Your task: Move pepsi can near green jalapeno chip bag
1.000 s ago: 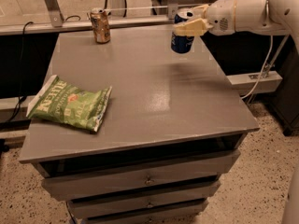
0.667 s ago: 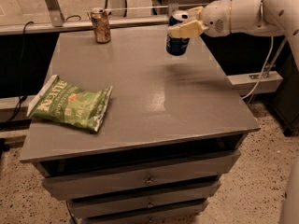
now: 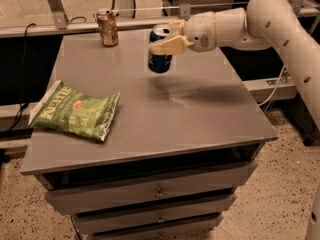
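Observation:
My gripper [image 3: 167, 40] is shut on the dark blue pepsi can [image 3: 160, 54] and holds it upright in the air above the middle-back of the grey table [image 3: 200, 119]. The arm reaches in from the upper right. The green jalapeno chip bag [image 3: 75, 111] lies flat near the table's left edge, well to the lower left of the can.
An orange-brown can [image 3: 107, 27] stands at the table's back left corner. The table has drawers in its front. A metal rail and cables run behind the table. Speckled floor lies around it.
The gripper has carried the pepsi can to the left, from over the back right of the table toward its middle. The chip bag and the orange-brown can have not moved.

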Controlling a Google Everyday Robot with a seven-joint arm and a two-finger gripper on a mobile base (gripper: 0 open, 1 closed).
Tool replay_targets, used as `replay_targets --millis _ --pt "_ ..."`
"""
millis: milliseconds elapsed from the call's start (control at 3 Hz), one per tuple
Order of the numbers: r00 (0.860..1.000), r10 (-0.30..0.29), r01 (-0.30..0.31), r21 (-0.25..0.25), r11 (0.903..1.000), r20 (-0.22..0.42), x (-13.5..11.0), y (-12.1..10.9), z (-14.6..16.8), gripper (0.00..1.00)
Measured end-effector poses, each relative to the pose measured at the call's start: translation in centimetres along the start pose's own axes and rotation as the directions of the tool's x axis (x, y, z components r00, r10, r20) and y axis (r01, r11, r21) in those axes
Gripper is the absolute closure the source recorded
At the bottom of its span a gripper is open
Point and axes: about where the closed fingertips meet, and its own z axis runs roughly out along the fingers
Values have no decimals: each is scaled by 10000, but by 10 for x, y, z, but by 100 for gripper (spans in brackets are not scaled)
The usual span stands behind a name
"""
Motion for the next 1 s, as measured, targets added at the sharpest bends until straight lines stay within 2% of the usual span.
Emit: replay_targets --millis 333,667,1000 --pt "10000 -45 51 -861 9963 74 6 32 36 100" --pt "9999 -158 164 -1545 9879 49 12 57 63 100" --pt "10000 53 -59 -1899 9818 -39 17 70 77 82"
